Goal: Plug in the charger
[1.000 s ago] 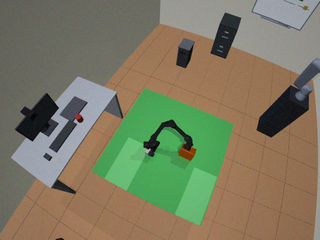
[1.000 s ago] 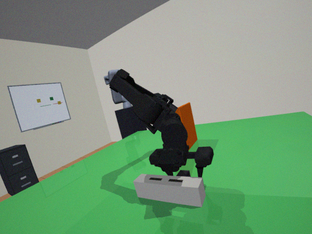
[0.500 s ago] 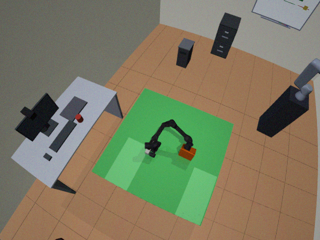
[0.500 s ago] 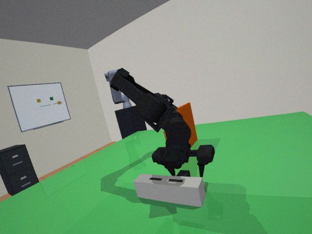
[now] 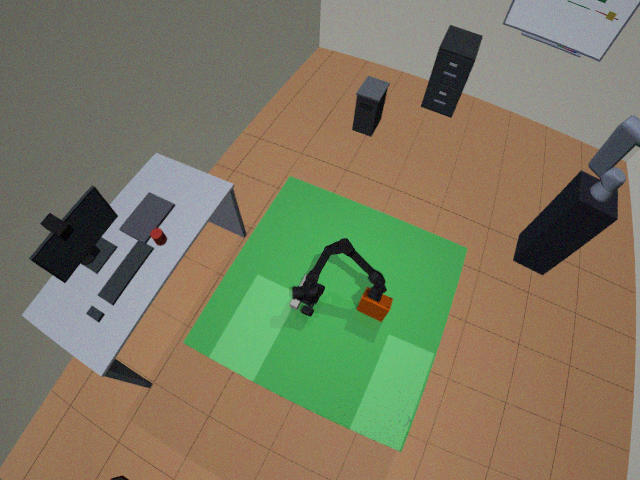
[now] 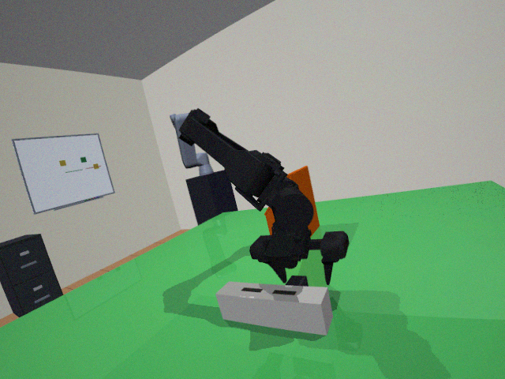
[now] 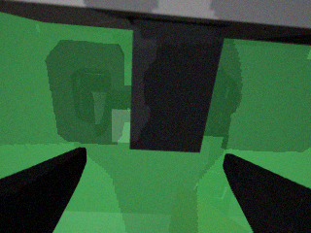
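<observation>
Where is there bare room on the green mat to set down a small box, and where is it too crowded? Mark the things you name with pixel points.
Room shows on the green mat (image 5: 330, 361) (image 6: 407, 253) between the two pale patches, in front of the orange block (image 5: 373, 305) (image 6: 304, 179), and toward the mat's far edge behind the arm. It is crowded around the power strip (image 6: 273, 312), where the open gripper (image 5: 301, 307) (image 6: 306, 283) (image 7: 156, 156) hangs over the dark charger (image 6: 297, 280) (image 7: 172, 92).
</observation>
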